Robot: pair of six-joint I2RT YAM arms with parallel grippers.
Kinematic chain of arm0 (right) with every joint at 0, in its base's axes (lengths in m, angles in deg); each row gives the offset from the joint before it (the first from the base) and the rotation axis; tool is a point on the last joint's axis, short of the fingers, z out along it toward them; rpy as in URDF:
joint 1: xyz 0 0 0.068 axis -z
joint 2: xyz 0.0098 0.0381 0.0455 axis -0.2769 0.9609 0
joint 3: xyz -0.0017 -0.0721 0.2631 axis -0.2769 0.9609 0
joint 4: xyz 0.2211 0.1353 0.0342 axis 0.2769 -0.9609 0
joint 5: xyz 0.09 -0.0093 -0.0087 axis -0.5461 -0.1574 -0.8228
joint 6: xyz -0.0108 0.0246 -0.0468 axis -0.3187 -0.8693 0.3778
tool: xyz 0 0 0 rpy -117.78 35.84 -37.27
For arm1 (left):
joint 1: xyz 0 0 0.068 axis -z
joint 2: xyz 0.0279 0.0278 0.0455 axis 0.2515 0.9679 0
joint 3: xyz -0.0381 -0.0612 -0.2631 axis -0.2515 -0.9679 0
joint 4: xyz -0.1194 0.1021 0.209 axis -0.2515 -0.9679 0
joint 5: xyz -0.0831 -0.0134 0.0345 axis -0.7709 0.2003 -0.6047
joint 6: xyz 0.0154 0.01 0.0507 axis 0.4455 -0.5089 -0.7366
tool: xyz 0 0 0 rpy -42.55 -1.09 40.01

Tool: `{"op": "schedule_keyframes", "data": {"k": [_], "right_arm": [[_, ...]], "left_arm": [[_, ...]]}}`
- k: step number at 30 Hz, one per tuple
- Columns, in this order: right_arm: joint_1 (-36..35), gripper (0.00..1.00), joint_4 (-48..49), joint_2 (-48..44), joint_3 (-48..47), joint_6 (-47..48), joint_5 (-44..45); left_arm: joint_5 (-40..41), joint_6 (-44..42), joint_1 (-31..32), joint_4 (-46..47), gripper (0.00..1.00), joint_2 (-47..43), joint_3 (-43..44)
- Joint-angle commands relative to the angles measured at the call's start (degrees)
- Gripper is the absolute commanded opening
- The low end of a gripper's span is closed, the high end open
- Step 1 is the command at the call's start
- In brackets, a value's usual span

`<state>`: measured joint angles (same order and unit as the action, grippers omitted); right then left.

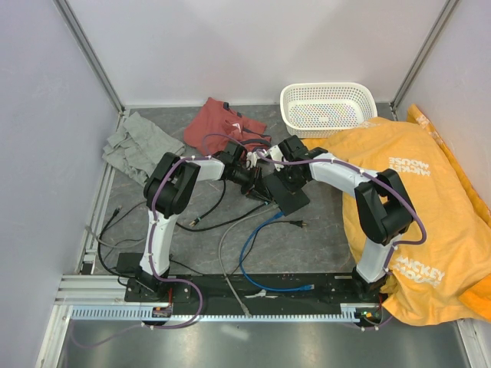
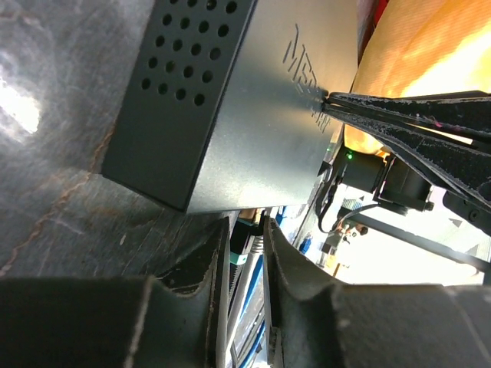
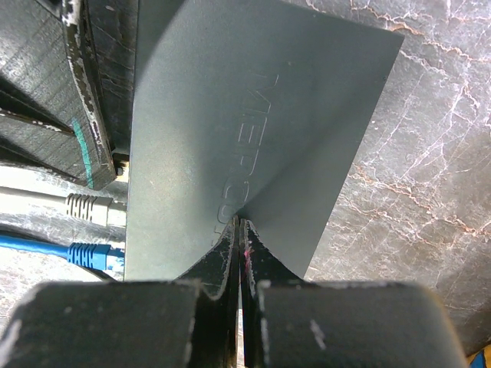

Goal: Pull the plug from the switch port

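Pressed together, the right gripper pins the flat matte black switch box to the grey marbled table — bracing for the pull, I judge. The left gripper stands narrow at its ports; whether it pinches the grey plug, I cannot tell.

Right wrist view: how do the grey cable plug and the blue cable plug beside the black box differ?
Colour: the grey cable plug is pale, the blue cable plug bright blue. Position: the grey one lies nearer the left gripper's fingers, the blue one beyond it. Both point side by side at one edge of the flat matte black switch.
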<state>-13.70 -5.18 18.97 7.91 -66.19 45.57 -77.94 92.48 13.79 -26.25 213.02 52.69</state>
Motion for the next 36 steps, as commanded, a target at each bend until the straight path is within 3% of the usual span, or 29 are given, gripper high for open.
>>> {"op": "schedule_keyframes", "data": {"k": [1,26,36], "right_arm": [[-0.45,0.0,-1.58,2.96,-0.21,0.51,1.71],[-0.63,0.0,-1.22,4.28,-0.04,0.78,3.82],[-0.72,0.0,-1.14,4.63,-0.48,0.6,3.56]], "left_arm": [[7.49,1.19,-0.06,2.58,0.02,1.26,1.45],[23.31,-6.38,-0.5,-12.98,0.02,-2.17,1.46],[23.49,-6.37,-0.41,-13.07,0.02,-1.99,1.98]]}}
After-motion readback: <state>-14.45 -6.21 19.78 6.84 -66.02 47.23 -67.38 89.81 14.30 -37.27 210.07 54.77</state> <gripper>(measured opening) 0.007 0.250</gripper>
